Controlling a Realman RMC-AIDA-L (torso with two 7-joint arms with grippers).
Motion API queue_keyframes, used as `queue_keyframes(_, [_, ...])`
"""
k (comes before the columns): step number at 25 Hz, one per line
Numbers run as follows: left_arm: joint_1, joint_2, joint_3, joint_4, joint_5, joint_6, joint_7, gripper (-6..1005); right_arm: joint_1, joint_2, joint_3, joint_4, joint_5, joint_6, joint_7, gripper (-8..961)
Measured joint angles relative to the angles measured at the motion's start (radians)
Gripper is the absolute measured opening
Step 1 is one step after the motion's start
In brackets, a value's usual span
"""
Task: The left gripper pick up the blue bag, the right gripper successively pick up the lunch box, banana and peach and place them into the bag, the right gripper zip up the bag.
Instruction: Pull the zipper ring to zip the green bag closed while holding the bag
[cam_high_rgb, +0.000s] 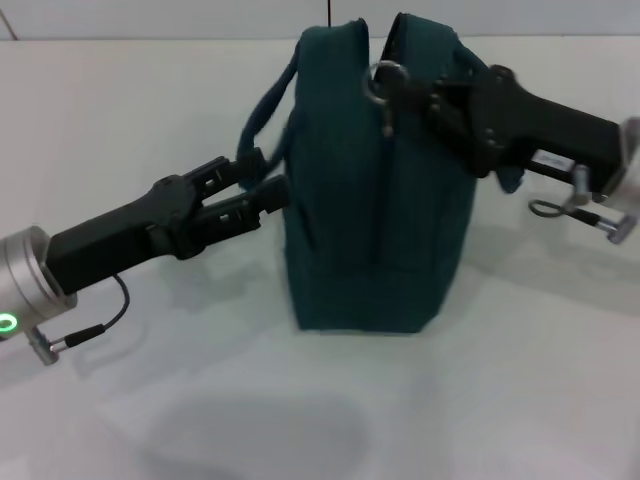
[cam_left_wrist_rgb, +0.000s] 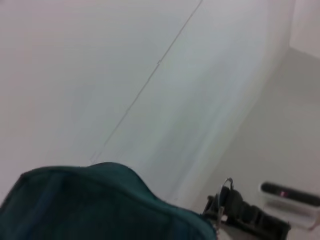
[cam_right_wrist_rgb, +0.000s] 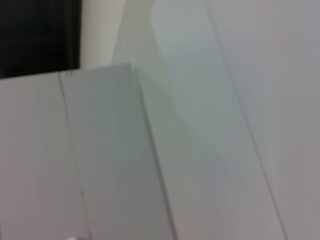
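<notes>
- Head view: the blue bag (cam_high_rgb: 370, 190) stands upright in the centre of the frame on a white table (cam_high_rgb: 150, 130), its far top edge near the upper middle.
- The left gripper (cam_high_rgb: 268, 188) reaches in from the lower left of the frame. Its fingers are spread open at a loop handle (cam_high_rgb: 262, 115) at the bag's left side.
- The right gripper (cam_high_rgb: 408, 92) comes in from the right edge, high in the frame. Its fingertips meet at the ring zip pull (cam_high_rgb: 382, 80) on top of the bag; they look closed on it, though the pinch itself is hard to make out.
- The top of the bag gapes open at its far end, beyond the ring, with no foil lining showing.
- No lunch box, banana or peach can be seen on the table, so they are probably already inside the bag.
- Judged from this, the packing is done and the zipping is near its end.
- Left wrist view: the bag's rounded top fills the lower left, with the right gripper small at the lower right.
- Right wrist view: only pale walls and panels.
</notes>
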Motion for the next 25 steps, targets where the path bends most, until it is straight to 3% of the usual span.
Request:
queue_keyframes(8, [0.024, -0.003, -0.014, -0.021, -0.023, -0.073, 0.154, 879, 0.07, 0.0, -0.026, 0.002, 0.001, 0.043, 0.0, 5])
queue_keyframes(23, [-0.073, -0.006, -0.005, -0.076, -0.027, -0.203, 0.234, 855, 0.064, 0.0, -0.026, 0.007, 0.013, 0.057, 0.0, 4])
queue_keyframes(25, [-0.076, -0.006, -0.006, -0.08, -0.028, -0.204, 0.246, 773, 0.063, 0.0, -0.026, 0.009, 0.014, 0.057, 0.0, 5])
